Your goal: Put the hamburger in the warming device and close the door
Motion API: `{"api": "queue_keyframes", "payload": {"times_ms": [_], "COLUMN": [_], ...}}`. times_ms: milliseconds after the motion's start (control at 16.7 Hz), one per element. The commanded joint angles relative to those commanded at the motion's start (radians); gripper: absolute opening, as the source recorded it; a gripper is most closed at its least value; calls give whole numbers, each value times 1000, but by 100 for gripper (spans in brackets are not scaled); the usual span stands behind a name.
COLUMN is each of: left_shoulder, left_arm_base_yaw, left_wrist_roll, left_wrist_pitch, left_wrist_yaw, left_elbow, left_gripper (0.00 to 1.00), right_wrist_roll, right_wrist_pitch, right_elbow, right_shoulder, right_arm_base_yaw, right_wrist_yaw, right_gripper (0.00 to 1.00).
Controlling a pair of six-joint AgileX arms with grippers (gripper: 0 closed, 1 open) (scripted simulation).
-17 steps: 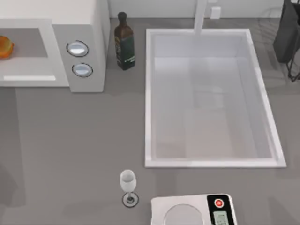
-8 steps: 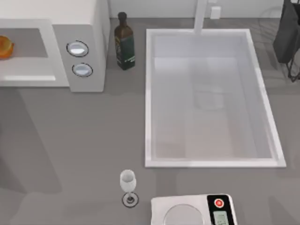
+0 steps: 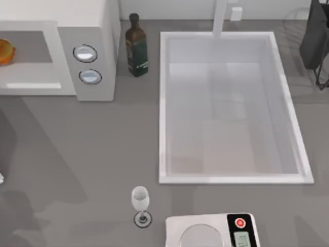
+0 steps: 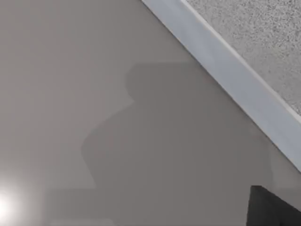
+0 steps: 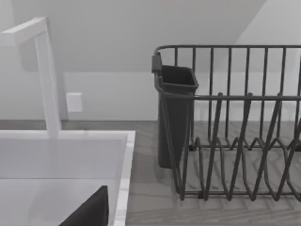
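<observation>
Whether either gripper is spread or holding anything cannot be told. The round orange hamburger (image 3: 5, 51) sits inside the boxy white warming device (image 3: 95, 31), left of its silver-blue knobs (image 3: 85, 53).

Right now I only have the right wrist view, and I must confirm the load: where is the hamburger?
Observer: The hamburger sits in the microwave's grey cavity, at the top view's left edge.
Operator: Anything beside the microwave?
Observer: A dark bottle stands upright between it and the sink.
Operator: And elsewhere on the table?
Observer: A wine glass stands left of the white scale.
</observation>
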Motion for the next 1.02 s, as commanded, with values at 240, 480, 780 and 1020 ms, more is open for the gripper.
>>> {"api": "queue_keyframes", "payload": {"times_ms": [240, 480, 780, 1020], "left_shoulder": [-51, -56, -130, -193], "left_arm_base_yaw": [-50, -61, -249, -465], "left_wrist_roll": [-52, -67, -214, -357], "left_wrist_pitch": [24, 23, 31, 37], "left_wrist_yaw": [-35, -46, -175, -294], "left_elbow": [-51, -55, -102, -140], "left_gripper": [0, 0, 0, 0], "right_wrist_roll": [0, 0, 0, 0], "right_wrist_pitch": [0, 0, 0, 0], "right_elbow": [0, 0, 0, 0], "right_shoulder": [0, 0, 0, 0], "right_arm_base_yaw": [0, 0, 0, 0], "right_wrist_yaw": [0, 0, 0, 0], "right_gripper": [100, 100, 100, 100]}}
